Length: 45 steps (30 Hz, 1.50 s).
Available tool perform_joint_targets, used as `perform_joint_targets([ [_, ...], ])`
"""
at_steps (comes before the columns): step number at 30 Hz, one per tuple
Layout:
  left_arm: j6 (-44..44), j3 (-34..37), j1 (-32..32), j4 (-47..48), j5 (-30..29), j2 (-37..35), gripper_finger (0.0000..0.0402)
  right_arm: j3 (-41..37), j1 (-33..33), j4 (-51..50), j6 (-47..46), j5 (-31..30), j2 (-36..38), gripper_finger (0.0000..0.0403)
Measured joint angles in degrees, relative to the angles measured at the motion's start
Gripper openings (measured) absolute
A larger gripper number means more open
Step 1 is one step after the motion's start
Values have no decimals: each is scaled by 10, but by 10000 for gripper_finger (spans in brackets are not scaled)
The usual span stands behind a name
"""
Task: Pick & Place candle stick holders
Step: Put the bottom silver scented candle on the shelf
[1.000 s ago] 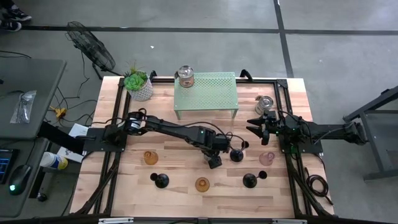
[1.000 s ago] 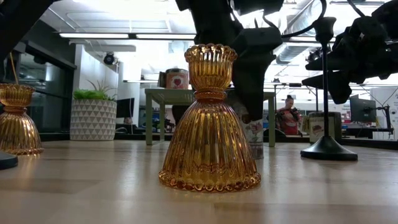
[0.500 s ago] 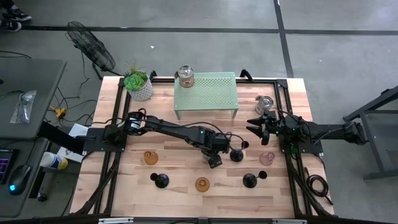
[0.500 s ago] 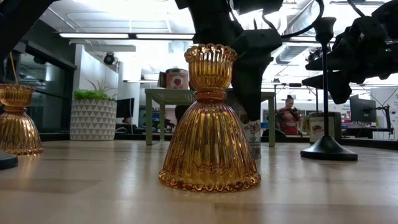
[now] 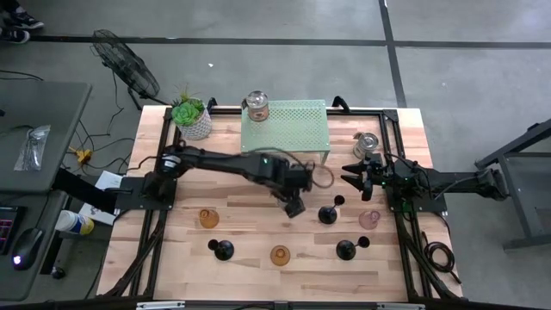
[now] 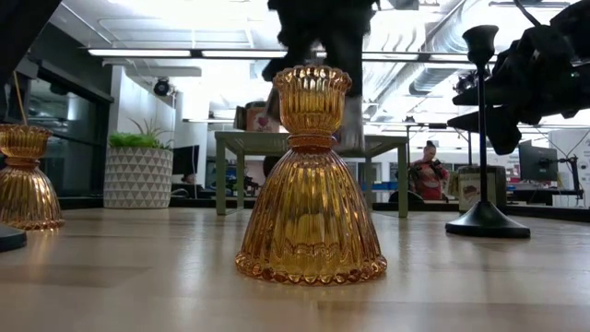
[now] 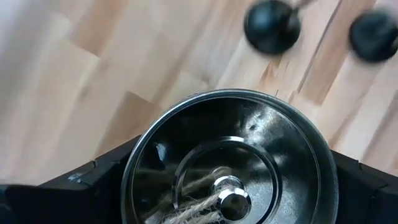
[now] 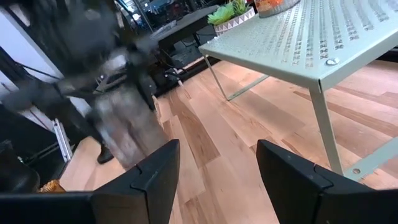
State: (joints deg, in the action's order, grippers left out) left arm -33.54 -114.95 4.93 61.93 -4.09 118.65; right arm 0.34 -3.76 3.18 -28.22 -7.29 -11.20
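Note:
My left gripper (image 5: 294,207) is shut on a shiny silver cup (image 7: 230,155) and holds it above the table's middle; the cup also shows in the low view (image 6: 350,124), behind the near amber glass holder (image 6: 311,184). My right gripper (image 5: 357,176) is open and empty, level above the table at the right, beside a second silver cup (image 5: 366,144). A third silver cup (image 5: 256,106) stands on the green rack (image 5: 297,125). Three black stemmed holders (image 5: 328,213), two amber ones (image 5: 207,218) and a pink one (image 5: 370,220) stand on their bases. My left gripper pinches the silver cup by its outer wall (image 7: 134,174), one finger on each of two opposite sides. The fingers come from above, pointing down. The cup hangs upright, mouth up, lifted clear of the table.
A white pot with a green plant (image 5: 191,118) stands at the far left corner. The black holder (image 5: 328,213) stands just right of my left gripper. Bare wood (image 5: 250,185) lies between the rack and the row of holders.
My left gripper has gone up and toward the far edge with the silver cup. The cup stood on the table by the black holder; it now hangs clear of it.

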Motion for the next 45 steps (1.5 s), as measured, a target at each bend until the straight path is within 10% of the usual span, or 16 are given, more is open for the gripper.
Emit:
perform_joint_targets([
  [12,39,-198,-82,136,-86,-6,354,0,0,0,0,0,0,206],
  [45,109,-200,-250,66,-99,34,353,0,0,0,0,0,-2,206],
])
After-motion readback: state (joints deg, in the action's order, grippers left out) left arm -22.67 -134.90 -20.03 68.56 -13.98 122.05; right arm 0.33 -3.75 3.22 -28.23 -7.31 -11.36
